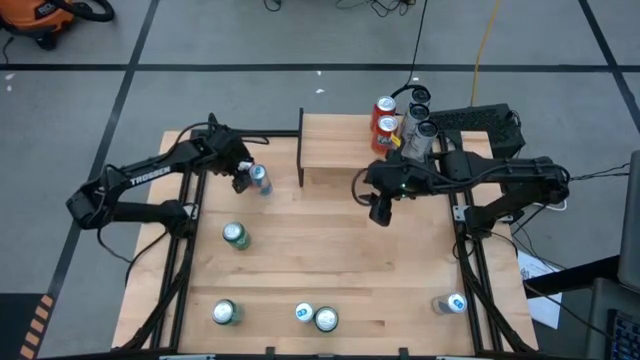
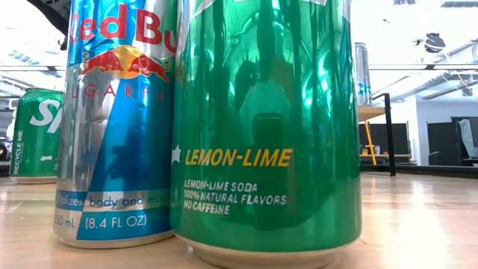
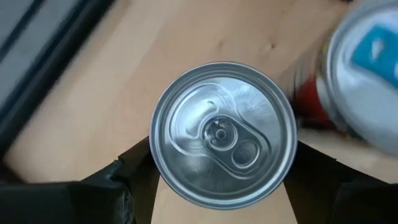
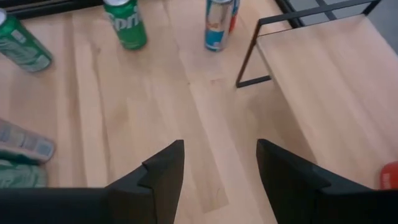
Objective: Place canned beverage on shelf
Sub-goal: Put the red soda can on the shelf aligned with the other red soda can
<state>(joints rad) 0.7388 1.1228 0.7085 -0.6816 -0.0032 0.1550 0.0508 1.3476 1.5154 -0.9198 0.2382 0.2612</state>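
My left gripper [image 1: 243, 178] is at the table's far left, just left of the shelf's black end support [image 1: 301, 147]. In the left wrist view its fingers stand on both sides of a silver-topped can [image 3: 224, 134], seen from above. A second can with a blue tab [image 3: 367, 68] is close beside it, and it also shows in the high view [image 1: 261, 180]. The shelf [image 1: 345, 150] is a raised light-wood board at the table's far side, with several cans [image 1: 385, 120] at its right end. My right gripper [image 1: 380, 208] is open and empty over the table in front of the shelf. My left gripper pinches the silver-topped can between its two fingers, one on each side of the can's wall just below the rim [image 3: 155, 158]. The fingers [image 3: 134, 174] come from above and point down. The can is upright. I cannot tell whether its base is on the table.
Loose cans stand on the table: a green one [image 1: 235, 235] left of centre, three near the front edge [image 1: 225, 312] [image 1: 303, 313] [image 1: 326, 320], and a blue one at the front right [image 1: 452, 303]. Two cans [image 2: 119, 119] [image 2: 265, 127] fill the low view.
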